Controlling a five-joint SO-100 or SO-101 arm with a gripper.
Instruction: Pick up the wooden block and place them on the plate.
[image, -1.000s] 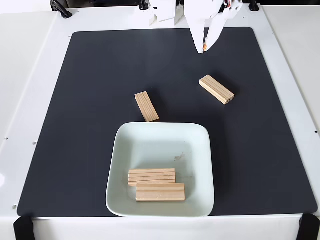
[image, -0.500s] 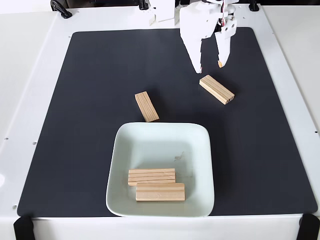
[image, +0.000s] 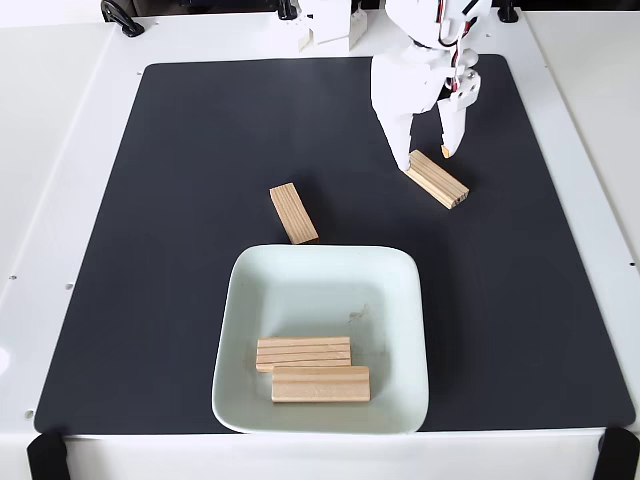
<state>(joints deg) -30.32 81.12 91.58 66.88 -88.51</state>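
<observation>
hovering w/ pincer part open, holding nothing, tips dropping around upper-left end of the right-hand wooden block in fixed view; left fingertip sitting right at the block's end, other tip just above its far edge. lying diagonal on the black mat, that block, well apart from the plate.

counting four blocks: the one under the pincer; a second block lying on the mat just above the plate's upper-left rim, close but seemingly not touching; two stacked-side-by-side blocks and already lying flat inside the plate, near its lower edge, touching each other along long sides. judging task abt half done, 2 left.

handling, as a guess: looking like light, stiff, solid wood, no flex, not fragile. smooth sanded faces prob a bit slippery vs hard plastic fingers, so needing firm squeeze. grabbing best across the short width, fingers on the two long sides, nearer the middle than the end so not swinging or pivoting when lifted. currently lining up near one end — risking block twisting or skating off on the mat as jaws are closing. being square-edged, sitting flat, so needing tips going down nearly to the mat for decent bite.

dropping onto plate later: aiming for the free upper half, avoiding the two blocks already there. white table around the mat.
</observation>
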